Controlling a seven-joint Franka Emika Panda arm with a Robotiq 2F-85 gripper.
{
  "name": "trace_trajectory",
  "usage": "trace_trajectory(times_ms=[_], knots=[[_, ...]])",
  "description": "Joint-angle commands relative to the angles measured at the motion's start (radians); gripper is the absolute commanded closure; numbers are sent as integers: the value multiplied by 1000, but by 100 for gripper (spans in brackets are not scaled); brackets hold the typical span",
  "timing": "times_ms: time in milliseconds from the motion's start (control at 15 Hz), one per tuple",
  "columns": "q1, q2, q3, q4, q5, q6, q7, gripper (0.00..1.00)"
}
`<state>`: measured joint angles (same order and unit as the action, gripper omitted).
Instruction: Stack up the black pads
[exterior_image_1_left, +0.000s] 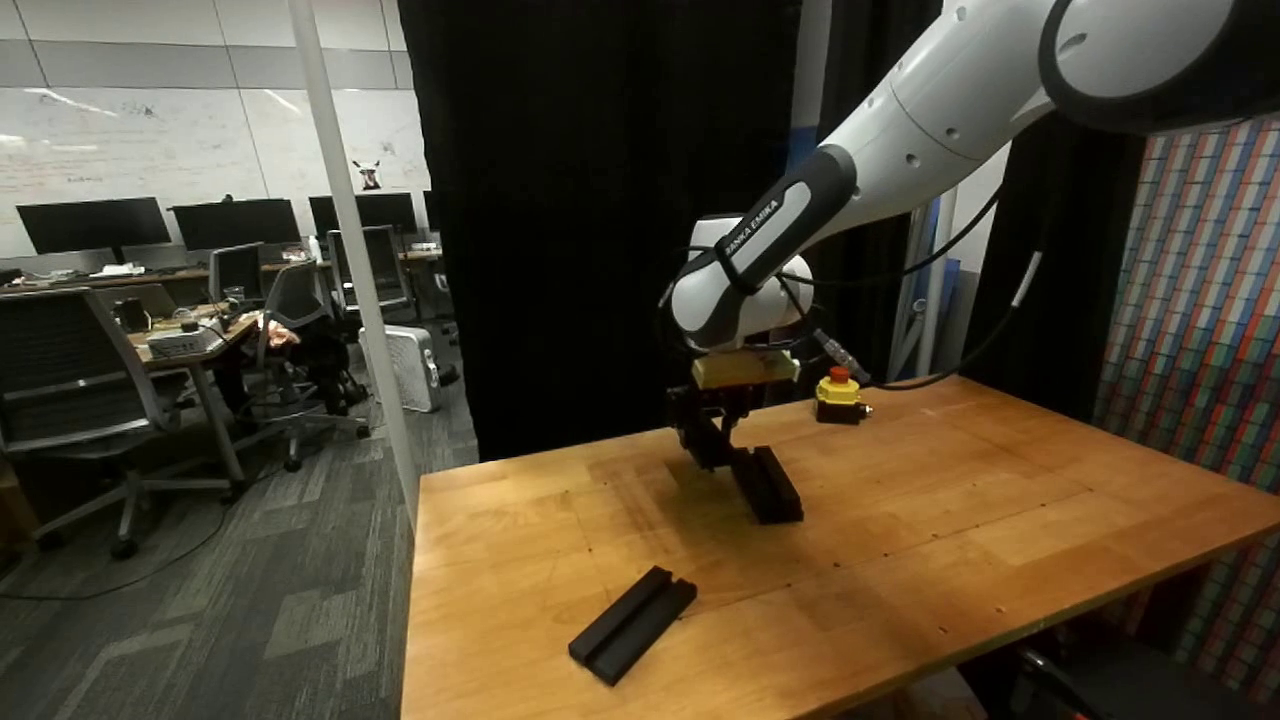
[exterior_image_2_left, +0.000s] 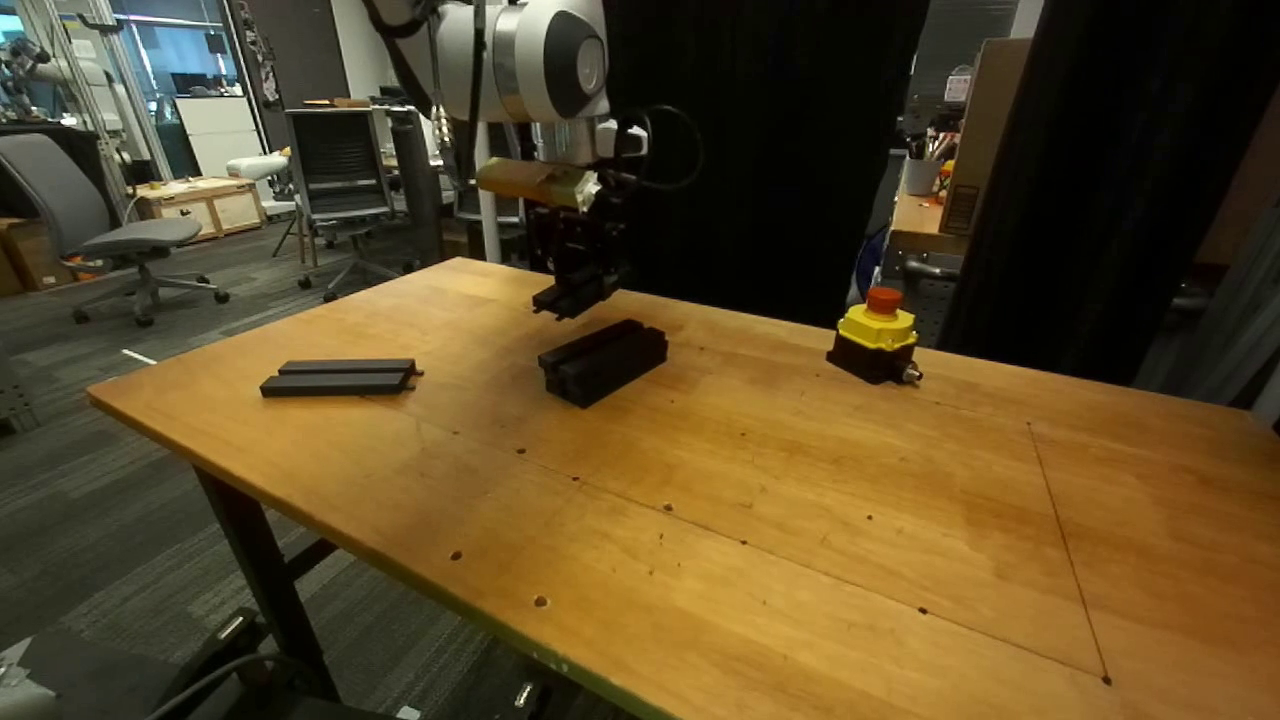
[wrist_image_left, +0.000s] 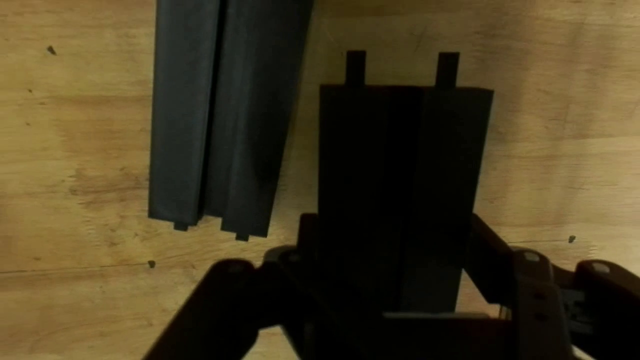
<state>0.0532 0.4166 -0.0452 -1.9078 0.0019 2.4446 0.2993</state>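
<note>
My gripper (wrist_image_left: 392, 240) is shut on a black pad (wrist_image_left: 370, 150), a finger on each long side. The pad's far end shows two small tabs in the wrist view. In an exterior view the gripper (exterior_image_2_left: 578, 280) holds this pad (exterior_image_2_left: 572, 300) above the table, behind a low stack of black pads (exterior_image_2_left: 605, 362). The stack looks at least two layers thick, its top slightly skewed. It also shows in an exterior view (exterior_image_1_left: 768, 487) and at left in the wrist view (wrist_image_left: 225, 115). A separate flat black pad (exterior_image_1_left: 633, 625) lies nearer the table edge, also seen in an exterior view (exterior_image_2_left: 338, 378).
A yellow-and-red button box (exterior_image_1_left: 838, 395) stands on the wooden table (exterior_image_1_left: 950, 580), and it shows in both exterior views (exterior_image_2_left: 875, 335). A black curtain (exterior_image_1_left: 620, 200) hangs behind the table. A pale pole (exterior_image_1_left: 355, 240) stands by the table's corner.
</note>
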Motion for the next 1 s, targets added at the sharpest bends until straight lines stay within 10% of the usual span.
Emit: trace_trajectory(times_ms=[0, 933], knots=[[30, -91, -32, -106, -40, 45, 76, 55], [36, -119, -87, -212, -110, 65, 233, 55]])
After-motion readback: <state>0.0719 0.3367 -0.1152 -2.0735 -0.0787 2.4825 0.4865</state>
